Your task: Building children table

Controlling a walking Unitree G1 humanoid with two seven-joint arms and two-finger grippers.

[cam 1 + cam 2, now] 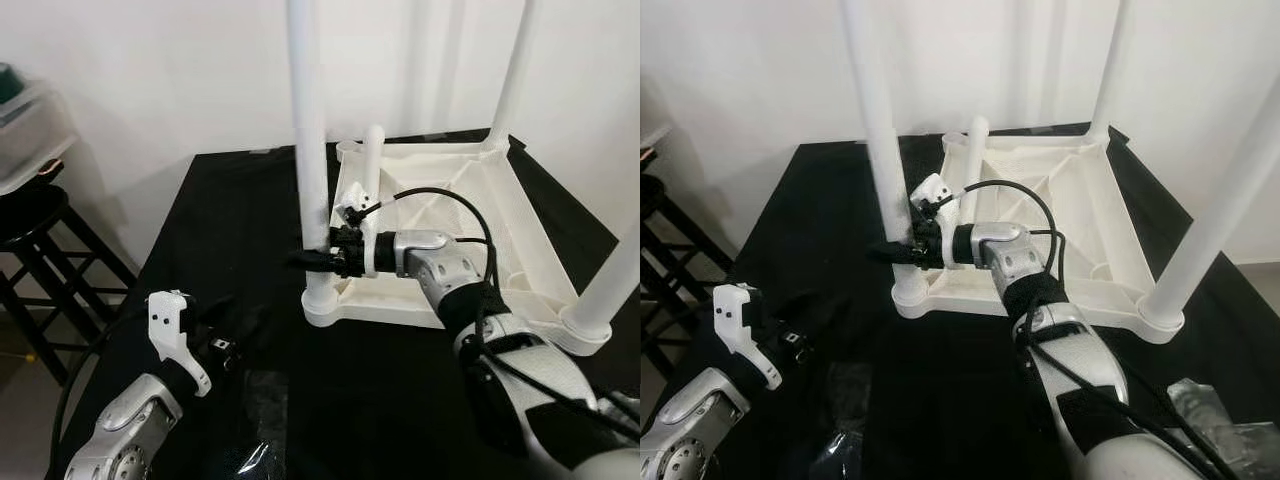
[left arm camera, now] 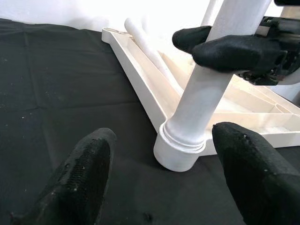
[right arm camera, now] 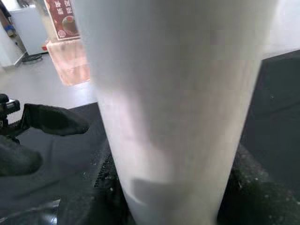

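Note:
The white children's table (image 1: 500,215) lies upside down on the black cloth. Three legs stand upright in its corners: near left (image 1: 310,150), far right (image 1: 510,80) and near right (image 1: 610,280). A fourth white leg (image 1: 372,160) leans loose by the far left corner. My right gripper (image 1: 312,258) is shut on the near left leg (image 3: 173,108), just above its socket (image 2: 180,150). My left gripper (image 2: 164,187) is open, well above the cloth a short way left of that socket, its fingers (image 2: 84,178) pointing at the leg's base and touching nothing.
The black cloth (image 1: 240,220) covers the worktop, with crinkled clear plastic wrap (image 1: 265,400) near its front edge. A black stool (image 1: 30,215) and a clear plastic bin (image 1: 25,120) stand at the left. A white wall is close behind.

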